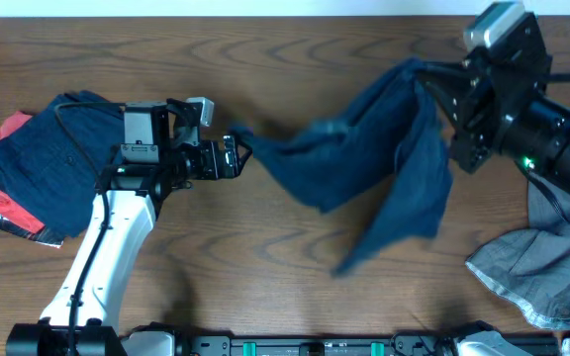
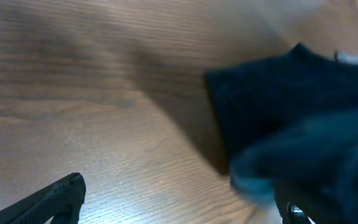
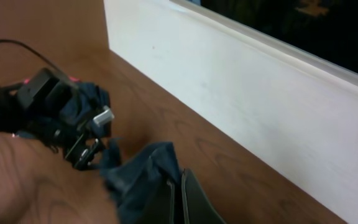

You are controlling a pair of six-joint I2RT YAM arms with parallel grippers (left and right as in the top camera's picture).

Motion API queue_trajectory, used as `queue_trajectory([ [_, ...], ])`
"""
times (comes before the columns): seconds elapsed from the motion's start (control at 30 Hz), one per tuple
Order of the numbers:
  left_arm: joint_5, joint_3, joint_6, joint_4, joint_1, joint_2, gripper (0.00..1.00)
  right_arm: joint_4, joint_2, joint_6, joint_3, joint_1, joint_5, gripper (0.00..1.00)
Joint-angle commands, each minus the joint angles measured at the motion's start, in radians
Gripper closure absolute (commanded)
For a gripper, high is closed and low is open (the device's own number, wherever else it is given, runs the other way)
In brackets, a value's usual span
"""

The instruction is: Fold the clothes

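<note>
Right hand (image 1: 431, 79) pinches navy garment (image 1: 384, 148) aloft; gaping left hand (image 1: 237, 158) at its corner.

Dark brown wooden table (image 1: 265, 287), wavy grain running left to right, fills overhead view. Soft light sheen on wood. Along far edge: plain white wall panel (image 3: 278, 118). Above it dark window glass (image 3: 291, 18), faint reflections.
</note>
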Motion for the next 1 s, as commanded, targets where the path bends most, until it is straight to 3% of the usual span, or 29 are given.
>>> queue_trajectory([
  [0.0,-0.008,0.021,-0.017,0.002,0.013,-0.015,0.02,0.014,0.039,-0.041,0.005,-0.002,0.039,0.99],
  [0.17,-0.008,0.021,-0.017,0.002,0.013,-0.015,0.02,0.104,0.157,-0.041,0.005,-0.034,0.063,0.99],
  [0.4,-0.009,0.021,-0.074,0.001,0.013,-0.014,0.02,0.317,0.459,-0.04,0.005,-0.018,0.086,0.99],
  [0.43,-0.009,0.021,-0.085,0.0,0.013,-0.015,0.02,0.362,0.507,-0.037,0.005,-0.018,0.13,0.96],
  [0.53,-0.008,0.021,-0.103,-0.004,0.013,-0.014,0.02,0.483,0.63,0.082,0.005,-0.022,0.327,0.61],
  [0.63,-0.008,0.021,-0.103,-0.011,0.013,-0.014,0.02,0.483,0.683,0.169,0.005,-0.027,0.323,0.25],
  [0.77,-0.009,0.021,-0.103,-0.005,0.013,-0.014,0.02,0.352,0.662,0.196,0.005,-0.016,0.291,0.13],
  [0.97,-0.009,0.021,-0.102,0.045,0.005,0.002,0.02,-0.018,0.616,0.292,0.005,-0.005,0.395,0.05],
])
